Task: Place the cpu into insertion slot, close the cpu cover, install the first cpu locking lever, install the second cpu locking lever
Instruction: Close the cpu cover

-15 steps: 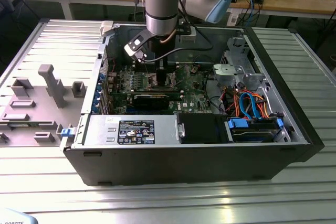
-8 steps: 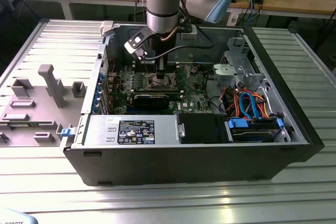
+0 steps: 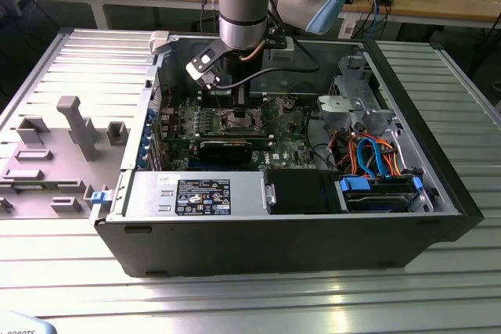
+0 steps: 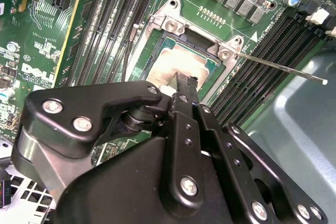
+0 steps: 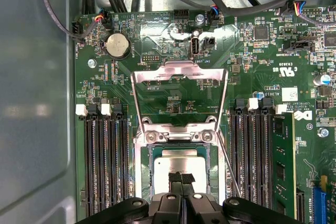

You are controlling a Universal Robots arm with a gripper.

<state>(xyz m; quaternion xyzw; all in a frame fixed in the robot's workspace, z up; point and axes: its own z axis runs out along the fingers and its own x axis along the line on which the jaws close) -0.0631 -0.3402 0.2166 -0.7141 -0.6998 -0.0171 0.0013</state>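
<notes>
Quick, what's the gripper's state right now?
Gripper: shut, fingers together, nothing held between them; tips right over the cpu, which lies in the insertion slot. Whether they touch it cannot be told.

I see the ribbed metal table [image 3: 235,303] under the open computer case [image 3: 274,244], light glare on its slats; cluttered wooden bench [image 3: 462,7] beyond the case, grey fixture tray [image 3: 47,154] beside it
</notes>
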